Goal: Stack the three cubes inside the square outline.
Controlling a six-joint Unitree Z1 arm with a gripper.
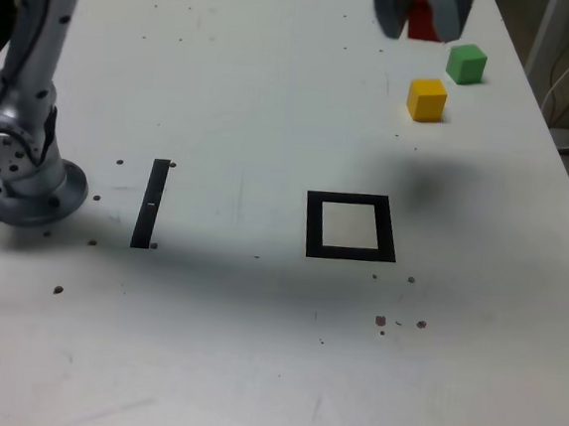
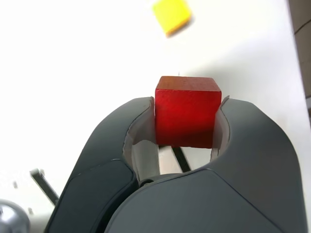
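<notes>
Outline (image 1: 351,226) holds nothing; gripper (image 2: 187,114) clamped on red cube (image 2: 187,110); yellow cube (image 1: 427,99), green cube (image 1: 466,63) near table's far edge.

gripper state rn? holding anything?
Gripper: jaws shut on the red cube, lifted off the table.

A silver-grey metal arm (image 1: 45,13) dotted with small dark screws is seen rising from a rounded base (image 1: 23,185), while the claw (image 2: 187,116) is formed by two broad, curved dark grey shells lined inside with pale grey pads (image 2: 141,128).
</notes>
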